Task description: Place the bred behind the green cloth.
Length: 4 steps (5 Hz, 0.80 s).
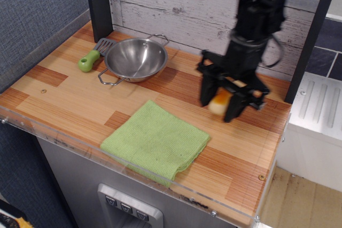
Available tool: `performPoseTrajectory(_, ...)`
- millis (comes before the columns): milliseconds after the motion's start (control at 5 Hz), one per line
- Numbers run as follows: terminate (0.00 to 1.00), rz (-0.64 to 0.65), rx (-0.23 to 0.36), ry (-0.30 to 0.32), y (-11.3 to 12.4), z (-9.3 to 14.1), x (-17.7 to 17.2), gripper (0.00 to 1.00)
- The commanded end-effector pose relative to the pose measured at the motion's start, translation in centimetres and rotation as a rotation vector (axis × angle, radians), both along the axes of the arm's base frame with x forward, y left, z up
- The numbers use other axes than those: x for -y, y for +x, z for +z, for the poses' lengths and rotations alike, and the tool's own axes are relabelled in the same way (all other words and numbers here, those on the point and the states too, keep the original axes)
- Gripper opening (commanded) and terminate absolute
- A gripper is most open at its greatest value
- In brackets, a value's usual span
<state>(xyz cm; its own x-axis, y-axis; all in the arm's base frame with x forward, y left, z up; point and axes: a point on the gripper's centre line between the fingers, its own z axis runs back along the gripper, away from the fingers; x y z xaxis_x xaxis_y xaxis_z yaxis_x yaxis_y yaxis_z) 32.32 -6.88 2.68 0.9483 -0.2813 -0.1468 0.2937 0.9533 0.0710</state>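
The bread (pixel 219 102), pale cream with an orange-brown top, is held between the two black fingers of my gripper (pixel 221 105). The gripper is shut on it and hangs just above the wooden counter, behind the right back corner of the green cloth (pixel 155 141). The cloth lies flat near the counter's front edge. The bread is partly hidden by the fingers, and the picture is slightly blurred there.
A steel pan (pixel 135 59) stands at the back left, with a green-handled spatula (pixel 92 58) beside it. A white plank wall (pixel 187 9) runs along the back. Dark posts stand at the back left (pixel 98 4) and right (pixel 312 30). A clear guard edges the counter's front (pixel 133 169).
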Motion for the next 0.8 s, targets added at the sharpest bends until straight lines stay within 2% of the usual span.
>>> performPoseTrajectory(0,0.0,0.014,-0.015,-0.008,-1.7,0.1,-0.5,0.0)
performPoseTrajectory(200,0.0,0.005,0.012,-0.049,-1.7,1.2,-0.2,1.0)
performPoseTrajectory(400,0.0,-0.023,0.116,-0.062,-1.4,4.3,0.0,1.0)
performPoseTrajectory(600,0.0,-0.059,0.273,-0.052,-2.6,9.1,-1.1,1.0)
